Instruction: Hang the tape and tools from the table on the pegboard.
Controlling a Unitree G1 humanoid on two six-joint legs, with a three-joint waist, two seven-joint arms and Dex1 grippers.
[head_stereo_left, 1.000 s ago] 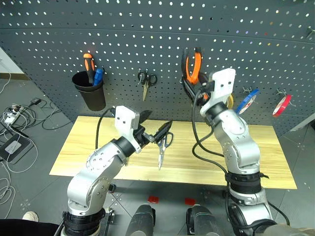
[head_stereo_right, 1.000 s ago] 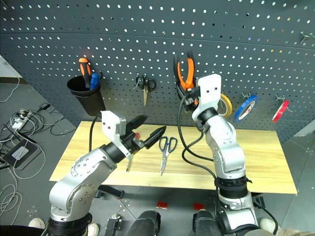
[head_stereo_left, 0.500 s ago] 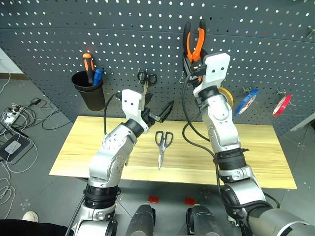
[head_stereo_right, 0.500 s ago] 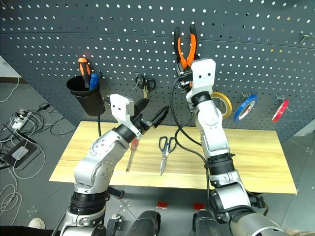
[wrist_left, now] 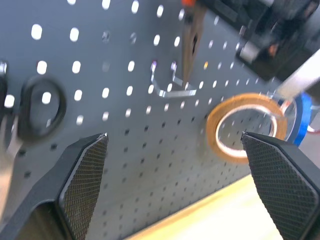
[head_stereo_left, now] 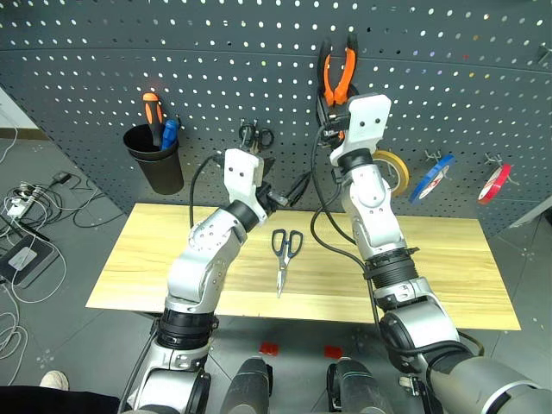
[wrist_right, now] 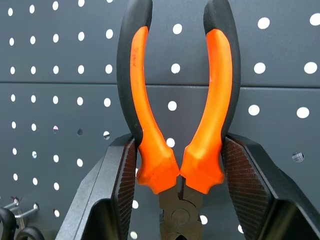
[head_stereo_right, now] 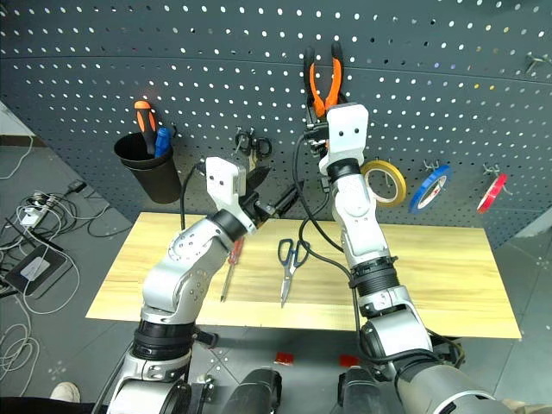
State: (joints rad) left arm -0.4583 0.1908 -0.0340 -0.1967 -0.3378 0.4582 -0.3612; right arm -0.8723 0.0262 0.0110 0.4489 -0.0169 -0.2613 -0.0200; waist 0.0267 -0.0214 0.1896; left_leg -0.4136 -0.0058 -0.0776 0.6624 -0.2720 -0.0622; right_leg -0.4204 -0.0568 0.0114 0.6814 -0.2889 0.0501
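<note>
Right gripper (wrist_right: 177, 175) raised, clamping pliers (wrist_right: 176, 100) against pegboard (wrist_right: 60, 60)

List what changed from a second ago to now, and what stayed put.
The right gripper, still clamped on the pliers, carried them higher up the pegboard. The left gripper, open and empty, moved level over the table toward the board. Unmoved: the large scissors and red-handle screwdriver on the table, and the red tape hanging.
</note>
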